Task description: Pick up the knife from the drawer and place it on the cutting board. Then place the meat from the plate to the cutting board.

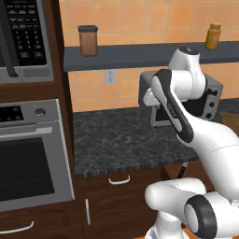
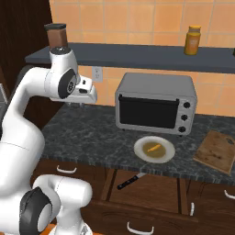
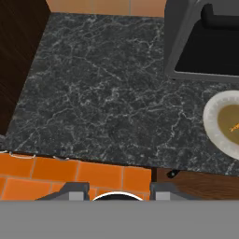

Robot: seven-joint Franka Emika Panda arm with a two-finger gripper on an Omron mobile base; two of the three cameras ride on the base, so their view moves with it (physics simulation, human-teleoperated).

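The knife (image 2: pixel 131 180), black handle toward me, lies in the open drawer (image 2: pixel 151 190) below the counter edge; only its handle end (image 3: pixel 172 174) shows in the hand view. On the counter the plate (image 2: pixel 154 149) holds the small orange meat (image 2: pixel 155 147), also seen as meat (image 3: pixel 233 126) on the plate (image 3: pixel 215 125) at the right of the hand view. To the right lies the cutting board (image 2: pixel 218 151). My gripper (image 2: pixel 88 97) hangs above the counter, left of the plate and the drawer. In the hand view the gripper (image 3: pixel 119 190) is open with nothing between its fingers.
A grey toaster oven (image 2: pixel 156 103) stands behind the plate. A shelf (image 2: pixel 137 55) above carries a brown jar (image 1: pixel 88 40) and a yellow bottle (image 2: pixel 193 40). A wall oven (image 1: pixel 32 154) and a microwave (image 1: pixel 23 37) are at the left.
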